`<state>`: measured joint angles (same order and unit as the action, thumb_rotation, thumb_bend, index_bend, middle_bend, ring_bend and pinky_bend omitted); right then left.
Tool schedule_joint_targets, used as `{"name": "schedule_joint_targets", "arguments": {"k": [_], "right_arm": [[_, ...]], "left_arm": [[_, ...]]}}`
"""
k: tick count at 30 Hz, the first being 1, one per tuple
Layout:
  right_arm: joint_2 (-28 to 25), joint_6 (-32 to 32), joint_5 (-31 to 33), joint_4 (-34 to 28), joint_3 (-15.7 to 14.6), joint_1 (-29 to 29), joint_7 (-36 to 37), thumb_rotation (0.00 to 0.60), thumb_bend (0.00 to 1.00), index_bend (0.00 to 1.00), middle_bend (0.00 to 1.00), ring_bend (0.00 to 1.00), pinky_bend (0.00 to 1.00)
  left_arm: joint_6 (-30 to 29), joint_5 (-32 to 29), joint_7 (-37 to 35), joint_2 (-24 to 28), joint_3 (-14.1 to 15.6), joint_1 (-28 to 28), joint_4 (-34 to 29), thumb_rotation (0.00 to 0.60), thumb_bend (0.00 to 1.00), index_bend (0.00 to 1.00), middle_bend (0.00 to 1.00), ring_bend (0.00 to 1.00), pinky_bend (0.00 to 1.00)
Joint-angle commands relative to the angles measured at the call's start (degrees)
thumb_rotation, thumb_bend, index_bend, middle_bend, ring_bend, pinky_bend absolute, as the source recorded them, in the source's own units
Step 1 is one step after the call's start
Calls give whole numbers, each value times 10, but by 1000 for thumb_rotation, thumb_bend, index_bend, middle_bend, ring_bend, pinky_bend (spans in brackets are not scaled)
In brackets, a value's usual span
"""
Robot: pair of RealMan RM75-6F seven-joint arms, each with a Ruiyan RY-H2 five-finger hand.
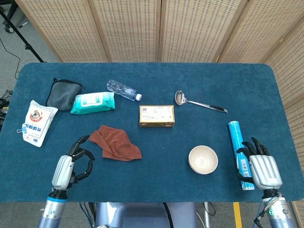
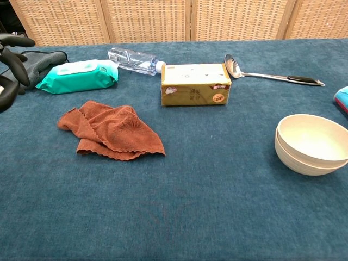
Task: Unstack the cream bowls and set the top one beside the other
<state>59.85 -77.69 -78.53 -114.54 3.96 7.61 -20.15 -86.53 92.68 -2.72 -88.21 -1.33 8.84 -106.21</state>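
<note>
Two cream bowls (image 1: 203,159) stand nested on the blue table, front right of centre. The chest view shows the top bowl (image 2: 314,137) sitting inside the lower one (image 2: 302,163). My right hand (image 1: 260,165) hovers to the right of the bowls, over the near end of a blue tube (image 1: 235,138), with its fingers spread and nothing in it. At the front left, far from the bowls, my left hand (image 1: 71,165) has loosely curved fingers and is empty. It shows at the left edge of the chest view as my left hand (image 2: 10,65).
A brown cloth (image 1: 115,142) lies near the left hand. A yellow box (image 1: 156,115), a ladle (image 1: 199,102), a water bottle (image 1: 123,89), a green wipes pack (image 1: 93,102), a dark pouch (image 1: 63,93) and a white bag (image 1: 38,122) lie farther back.
</note>
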Motion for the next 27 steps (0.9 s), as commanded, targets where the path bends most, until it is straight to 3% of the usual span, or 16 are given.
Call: {"name": "schedule_joint_targets", "arguments": {"k": [1, 15, 27], "right_arm": [[-2, -1, -2, -1, -3, -1, 2, 600, 53, 340, 208, 23, 158], [-3, 5, -4, 0, -25, -8, -3, 600, 53, 340, 208, 23, 158], [43, 20, -9, 2, -53, -10, -33, 600, 53, 340, 208, 23, 157]], "left_arm": [[-5, -6, -12, 2, -8, 0, -9, 600, 498, 560, 168, 157, 350], [-19, 7, -46, 2, -12, -1, -7, 600, 498, 560, 168, 157, 350], [-22, 2, -55, 10, -17, -1, -12, 600, 498, 560, 168, 157, 350]]}}
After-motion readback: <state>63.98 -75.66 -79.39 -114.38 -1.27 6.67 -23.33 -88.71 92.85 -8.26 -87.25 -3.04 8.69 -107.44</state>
